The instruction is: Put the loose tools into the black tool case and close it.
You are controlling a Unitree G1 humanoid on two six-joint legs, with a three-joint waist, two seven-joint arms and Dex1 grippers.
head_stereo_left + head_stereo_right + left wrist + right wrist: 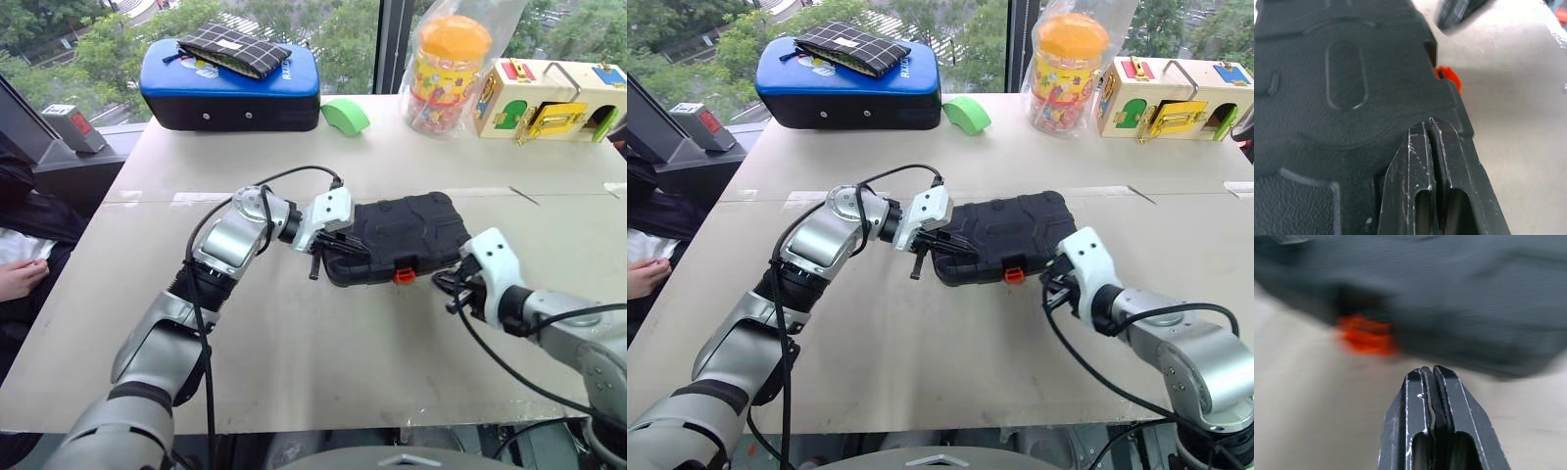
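The black tool case (402,233) lies with its lid down in the middle of the table, its small orange latch (404,275) on the near edge. My left gripper (338,247) is shut with nothing in it, and its fingertips (1429,128) rest on the lid at the case's left end. My right gripper (453,284) is also shut and empty. It hovers just off the case's near right corner and points at the case's front side beside the latch (1366,335). The loose tools are out of view.
At the back of the table stand a blue-topped padded case (230,93) with a checked pouch (233,47) on it, a green object (345,116), an orange-lidded jar (451,69) and a wooden latch box (554,98). A person's hand (20,279) rests past the left edge.
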